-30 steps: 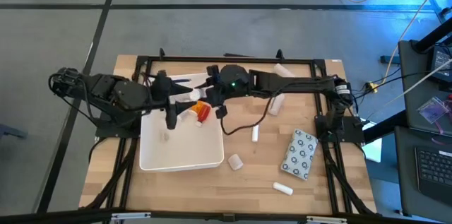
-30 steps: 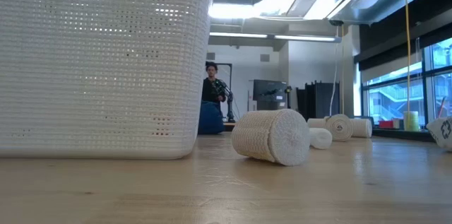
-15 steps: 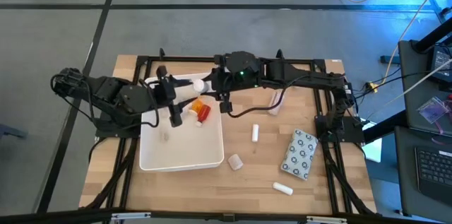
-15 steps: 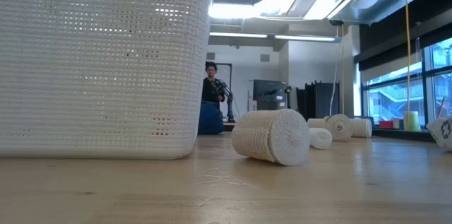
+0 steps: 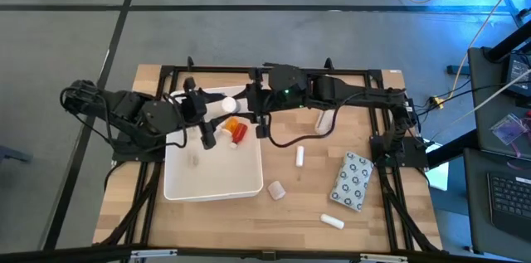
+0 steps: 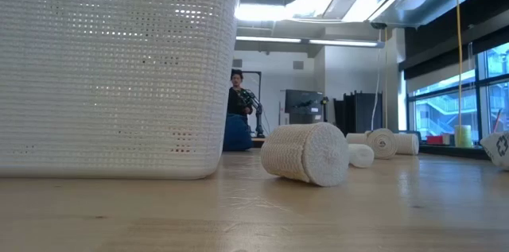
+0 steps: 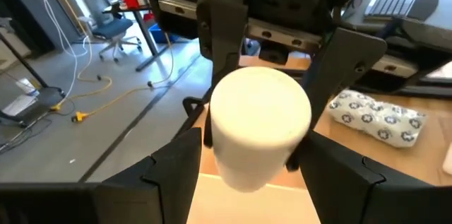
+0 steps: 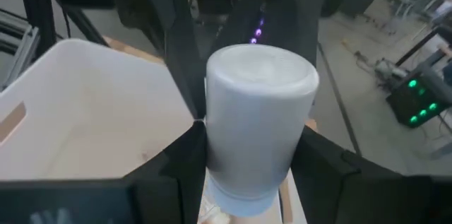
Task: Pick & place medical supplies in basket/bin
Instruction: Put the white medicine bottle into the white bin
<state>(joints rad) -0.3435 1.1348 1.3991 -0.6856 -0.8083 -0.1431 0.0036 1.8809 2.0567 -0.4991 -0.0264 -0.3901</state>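
- White plastic, a bottle (image 5: 231, 105) hangs over the far right part of the white tub (image 5: 187, 187), at about 12 o'clock of the table's middle, standing upright between the two grippers.
- Both grippers seem to have it at once: the left gripper (image 5: 217, 107) at one side, the right gripper (image 5: 247, 107) at the other. In the left wrist view the bottle (image 7: 260, 131) sits between that arm's fingers (image 7: 173, 174), with the other arm's fingers (image 7: 224, 22) closed around its far part; the right wrist view shows the bottle (image 8: 260, 128) framed the same way. Jaws of each are parted only to the bottle's width, gripping it. I judge this a handover or a joint release above the tub.
- Orange pill bottle (image 5: 231, 122) and red bottle (image 5: 240, 133) lie in the tub just below the grippers, at the tub's 1 o'clock corner, so drops are landing there.
- Outside the tub, toward 3 to 5 o'clock: a small white tube (image 5: 299, 157), a beige roll (image 5: 276, 189), a dotted white packet (image 5: 353, 181) and another white tube (image 5: 333, 221) wait on the wooden table (image 5: 299, 213).
- The low view shows the tub's wall (image 6: 111, 69) and the roll (image 6: 306, 153) beside it, apart.
- Risk: if one gripper lets go early, the bottle may swing and clip the rim.
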